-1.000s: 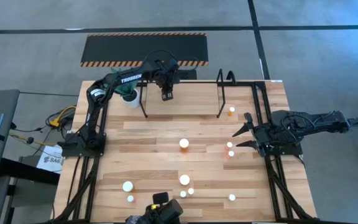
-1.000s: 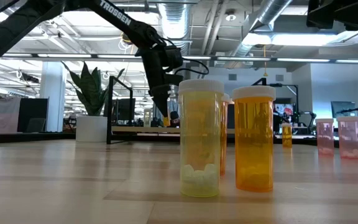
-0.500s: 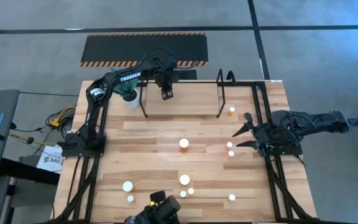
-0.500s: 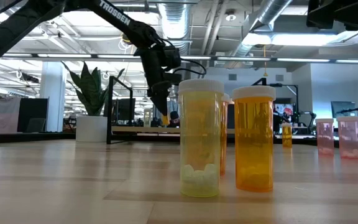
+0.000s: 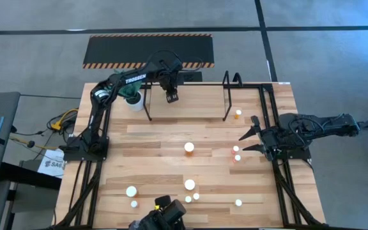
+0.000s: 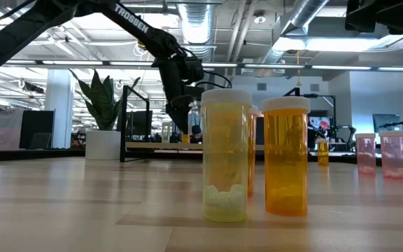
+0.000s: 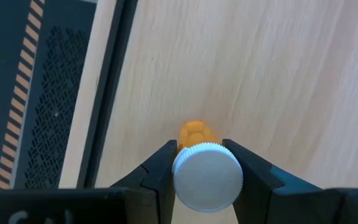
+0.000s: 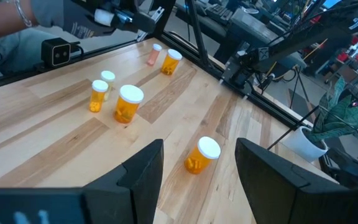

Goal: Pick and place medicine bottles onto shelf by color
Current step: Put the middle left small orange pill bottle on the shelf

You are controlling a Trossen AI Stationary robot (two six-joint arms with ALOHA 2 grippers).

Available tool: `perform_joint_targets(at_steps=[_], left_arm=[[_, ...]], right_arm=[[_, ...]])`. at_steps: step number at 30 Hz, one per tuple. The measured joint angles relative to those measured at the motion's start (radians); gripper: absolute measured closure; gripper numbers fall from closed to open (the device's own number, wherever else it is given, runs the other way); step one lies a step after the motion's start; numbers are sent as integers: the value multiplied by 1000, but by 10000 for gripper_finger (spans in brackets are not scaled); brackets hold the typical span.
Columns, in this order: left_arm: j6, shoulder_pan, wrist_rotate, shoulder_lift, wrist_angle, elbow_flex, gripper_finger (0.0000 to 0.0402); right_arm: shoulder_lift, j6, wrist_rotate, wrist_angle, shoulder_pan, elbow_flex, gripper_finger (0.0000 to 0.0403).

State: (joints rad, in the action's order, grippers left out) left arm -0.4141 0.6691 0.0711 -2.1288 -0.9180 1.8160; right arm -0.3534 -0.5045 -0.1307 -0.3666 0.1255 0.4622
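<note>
Left hand (image 7: 207, 163) pinching an orange bottle (image 7: 206, 174) at the cap over the shelf (image 5: 197, 102); light, rigid, slick plastic. Right hand (image 5: 243, 142) wide, holding nothing.

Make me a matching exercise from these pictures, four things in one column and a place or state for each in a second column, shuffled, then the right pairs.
Things:
1. left pincer
2. right pincer
3. potted plant
4. large yellow bottle

Places or states:
A. open, holding nothing, at the table's right edge
B. nearest the low camera, white pills at its bottom
C. shut on an orange bottle, above the shelf
D. at the shelf's left end

Pairs: 1-C, 2-A, 3-D, 4-B
</note>
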Motion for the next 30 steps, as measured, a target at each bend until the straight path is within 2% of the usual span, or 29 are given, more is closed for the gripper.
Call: perform_joint_targets(at_steps=[30], left_arm=[[-26,6,-4,0,75,1,273]], right_arm=[[0,0,0,0,0,0,180]])
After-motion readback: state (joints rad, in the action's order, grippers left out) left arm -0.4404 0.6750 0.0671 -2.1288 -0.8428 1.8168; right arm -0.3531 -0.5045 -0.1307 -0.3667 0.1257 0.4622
